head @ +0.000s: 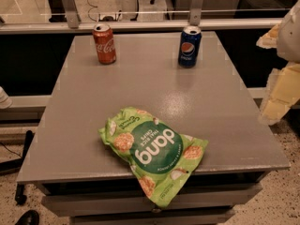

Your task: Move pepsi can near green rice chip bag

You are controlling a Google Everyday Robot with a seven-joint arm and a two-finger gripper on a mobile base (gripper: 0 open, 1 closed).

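The pepsi can (190, 46) is dark blue with a silver top and stands upright at the far right of the grey table (211, 107). The green rice chip bag (152, 151) lies flat at the table's near edge, its "dang" circle facing up and its lower end hanging over the edge. My gripper (281, 90) shows as pale yellow and white parts at the right edge of the view, off the table's right side. It is well apart from the can and the bag and holds nothing that I can see.
A red Coca-Cola can (104, 43) stands upright at the table's far left. A metal rail with posts (140, 25) runs behind the table. The floor lies beyond the table's right and near edges.
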